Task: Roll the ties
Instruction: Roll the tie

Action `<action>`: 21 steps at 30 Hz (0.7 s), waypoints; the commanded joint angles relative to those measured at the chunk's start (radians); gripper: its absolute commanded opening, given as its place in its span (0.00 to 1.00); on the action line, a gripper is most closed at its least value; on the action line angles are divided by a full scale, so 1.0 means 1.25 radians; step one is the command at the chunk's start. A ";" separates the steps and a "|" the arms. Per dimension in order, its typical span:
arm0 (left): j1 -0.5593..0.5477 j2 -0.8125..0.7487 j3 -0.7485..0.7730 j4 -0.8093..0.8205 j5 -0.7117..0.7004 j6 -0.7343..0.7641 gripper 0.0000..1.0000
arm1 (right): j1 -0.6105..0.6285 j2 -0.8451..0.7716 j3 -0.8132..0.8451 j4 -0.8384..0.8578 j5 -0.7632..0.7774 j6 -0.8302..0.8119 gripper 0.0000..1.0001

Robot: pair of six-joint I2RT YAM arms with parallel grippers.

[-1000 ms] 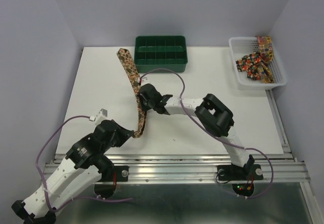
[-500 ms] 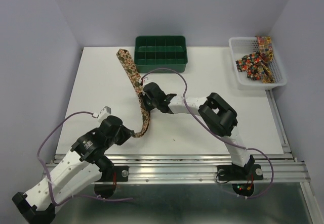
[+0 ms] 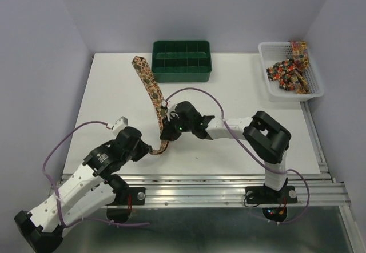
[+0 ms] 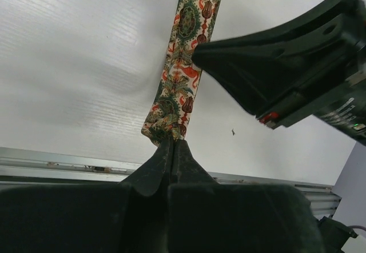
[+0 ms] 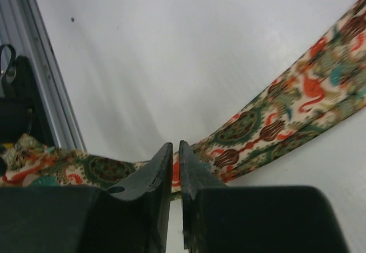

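While the left gripper [image 4: 171, 145] clamps the tie [image 4: 184, 81] at its tip, the right gripper [image 5: 176, 149], nearly closed, moves above it; starting the roll needs that tip curled over.

Both are built alike: the left arm [image 3: 68, 199] and the right arm [image 3: 231, 128] have smooth white shells on the long links and chunky matt-black housings at the joints. A thin lavender cable [image 3: 86, 127] trails in loose loops off the left one, and a matching lead [image 3: 197, 89] off the right. Each black base [image 3: 123, 193] sits bolted to a silver rail [image 3: 200, 189], with tiny red and green lights [image 3: 274, 212] by the right one. The left gripper [image 4: 172, 143] and the right gripper [image 5: 175, 145] have plain black wedge-shaped fingers.
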 commanded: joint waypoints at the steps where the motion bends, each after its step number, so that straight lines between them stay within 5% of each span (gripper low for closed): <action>1: -0.006 0.018 0.026 0.050 0.005 0.039 0.00 | 0.017 -0.011 -0.053 0.111 -0.114 0.034 0.15; 21: -0.019 0.230 0.055 0.185 -0.003 0.102 0.00 | 0.017 -0.013 -0.249 0.308 -0.194 0.155 0.13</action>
